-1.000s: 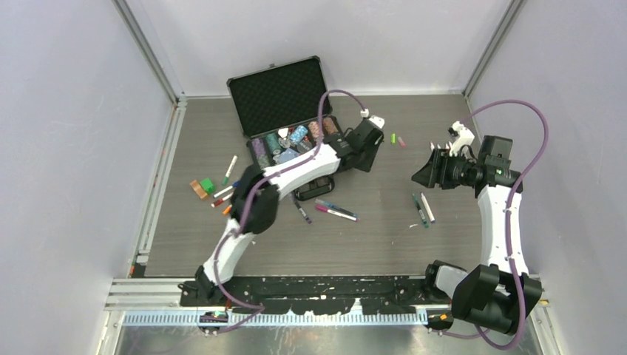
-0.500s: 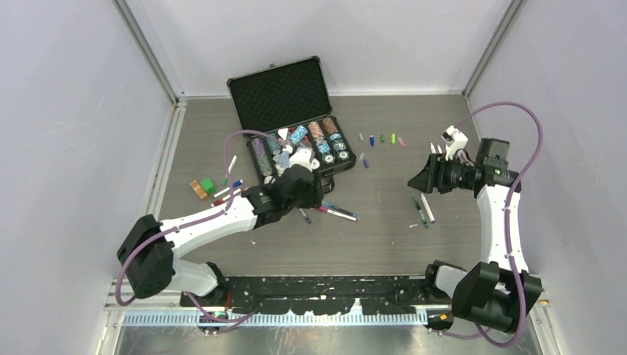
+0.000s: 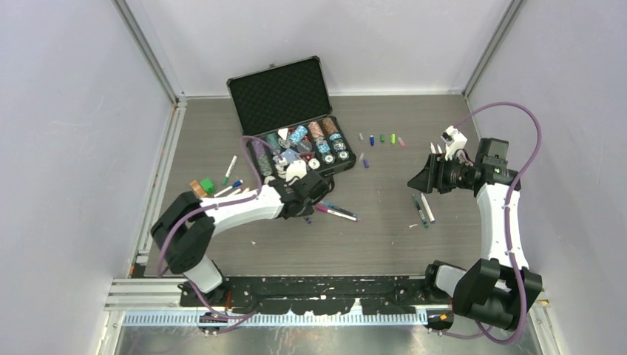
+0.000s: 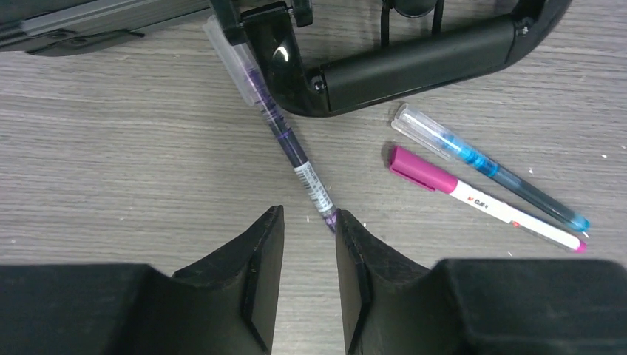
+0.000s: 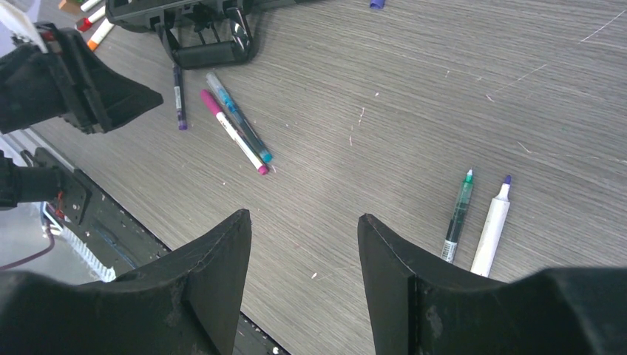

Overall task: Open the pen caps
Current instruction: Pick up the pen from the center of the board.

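Note:
My left gripper (image 3: 309,203) hovers low over the table just in front of the black case (image 3: 281,92). Its jaws (image 4: 309,214) are open a narrow way with bare table and the end of a pen between them. A purple pen (image 4: 285,140) with a clear cap (image 4: 225,48) runs from the case handle (image 4: 414,63) down to the tip of the right finger. A pink-capped pen (image 4: 480,200) and a blue pen (image 4: 495,174) lie beside it. My right gripper (image 3: 418,180) hangs open (image 5: 303,218) above a green pen (image 5: 458,214) and a white pen (image 5: 492,222). Loose pen caps (image 3: 382,137) lie in a row behind.
The open case holds poker chips (image 3: 303,144). More pens (image 3: 229,186) and small orange and green blocks (image 3: 201,186) lie left of the case. A purple cap (image 3: 364,163) sits apart near the case. Metal rails edge the table on the left (image 3: 159,185).
The left arm has drawn back from the row of caps at the rear and come down in front of the case by the purple pen. The right arm has barely moved.

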`<action>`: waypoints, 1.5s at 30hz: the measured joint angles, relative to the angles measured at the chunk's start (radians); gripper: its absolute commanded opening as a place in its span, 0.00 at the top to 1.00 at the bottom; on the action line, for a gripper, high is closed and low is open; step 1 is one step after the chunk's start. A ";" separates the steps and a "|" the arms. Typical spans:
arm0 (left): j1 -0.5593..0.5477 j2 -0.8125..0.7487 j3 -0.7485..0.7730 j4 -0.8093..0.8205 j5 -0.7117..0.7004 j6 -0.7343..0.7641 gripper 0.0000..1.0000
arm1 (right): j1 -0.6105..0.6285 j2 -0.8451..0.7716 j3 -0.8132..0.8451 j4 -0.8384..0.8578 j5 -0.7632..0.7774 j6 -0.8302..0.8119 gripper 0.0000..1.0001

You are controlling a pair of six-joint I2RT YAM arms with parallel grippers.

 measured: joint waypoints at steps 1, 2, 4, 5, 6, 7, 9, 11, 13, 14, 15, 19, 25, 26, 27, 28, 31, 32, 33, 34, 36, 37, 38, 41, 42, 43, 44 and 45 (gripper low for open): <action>0.000 0.030 0.017 -0.006 0.000 -0.007 0.67 | 0.000 0.000 0.000 0.000 0.000 0.000 0.40; 0.000 0.048 0.026 -0.008 0.000 -0.012 0.68 | 0.000 0.000 0.000 0.000 0.000 0.000 0.40; 0.000 0.075 0.037 -0.012 0.000 -0.018 0.68 | 0.000 0.000 0.000 0.000 0.000 0.000 0.40; 0.000 0.084 0.038 -0.015 0.000 -0.021 0.68 | 0.000 0.001 -0.001 0.000 0.000 0.000 0.40; 0.000 0.088 0.038 -0.016 0.000 -0.023 0.68 | 0.000 0.002 -0.001 0.000 0.000 0.000 0.40; 0.000 0.092 0.038 -0.018 0.000 -0.025 0.69 | 0.000 0.004 -0.001 0.000 0.000 0.000 0.40; 0.000 0.098 0.042 -0.025 -0.002 -0.032 0.69 | 0.000 0.008 -0.002 0.000 0.000 0.000 0.40; 0.002 0.112 0.050 -0.030 -0.005 -0.040 0.69 | 0.000 0.013 -0.002 -0.001 0.000 0.000 0.40; 0.003 0.129 0.061 -0.033 -0.006 -0.042 0.69 | 0.000 0.015 -0.002 -0.002 0.001 0.000 0.40; 0.005 0.137 0.064 -0.032 -0.006 -0.042 0.69 | 0.000 0.017 -0.002 -0.002 0.001 0.000 0.40; 0.007 0.145 0.066 -0.032 -0.006 -0.043 0.69 | 0.000 0.018 -0.002 -0.002 0.001 0.000 0.40; 0.016 0.166 0.068 -0.030 -0.005 -0.044 0.69 | 0.000 0.020 -0.003 -0.003 0.001 0.000 0.40; 0.036 0.175 0.068 -0.029 0.006 -0.045 0.72 | 0.000 0.026 -0.003 -0.008 0.001 -0.001 0.40; 0.041 0.177 0.068 -0.029 0.011 -0.047 0.72 | 0.000 0.026 -0.003 -0.009 0.001 -0.001 0.40; 0.043 0.178 0.068 -0.029 0.012 -0.049 0.72 | 0.000 0.026 -0.003 -0.009 0.001 -0.001 0.40; 0.046 0.179 0.068 -0.029 0.013 -0.051 0.73 | 0.000 0.026 -0.003 -0.008 0.001 -0.001 0.40; 0.056 0.182 0.066 -0.029 0.017 -0.066 0.78 | 0.000 0.026 -0.003 -0.009 0.001 -0.001 0.40; 0.060 0.182 0.066 -0.029 0.019 -0.068 0.80 | 0.000 0.026 -0.003 -0.009 0.001 -0.001 0.40; 0.064 0.181 0.065 -0.029 0.019 -0.071 0.81 | 0.000 0.026 -0.003 -0.009 0.001 -0.001 0.40; 0.068 0.181 0.065 -0.029 0.021 -0.072 0.81 | 0.000 0.026 -0.003 -0.009 0.001 -0.001 0.40; 0.076 0.181 0.064 -0.029 0.031 -0.076 0.81 | 0.000 0.026 -0.003 -0.009 0.000 -0.001 0.40; 0.077 0.181 0.063 -0.029 0.034 -0.078 0.81 | 0.000 0.026 -0.003 -0.010 0.000 -0.001 0.40; 0.079 0.180 0.061 -0.027 0.035 -0.082 0.83 | 0.000 0.026 -0.003 -0.010 -0.001 -0.001 0.40; 0.082 0.170 0.049 -0.020 0.039 -0.091 0.96 | 0.000 0.026 -0.003 -0.014 -0.003 -0.001 0.40; 0.083 0.163 0.040 -0.013 0.041 -0.093 1.00 | 0.000 0.026 -0.003 -0.016 -0.003 -0.001 0.40; 0.084 0.156 0.031 -0.003 0.043 -0.096 1.00 | 0.000 0.026 -0.003 -0.016 -0.003 -0.001 0.40; 0.085 0.148 0.022 0.006 0.045 -0.097 1.00 | 0.000 0.026 -0.003 -0.016 -0.003 -0.001 0.40; 0.087 0.139 0.011 0.015 0.047 -0.100 1.00 | 0.000 0.026 -0.003 -0.017 -0.005 -0.001 0.40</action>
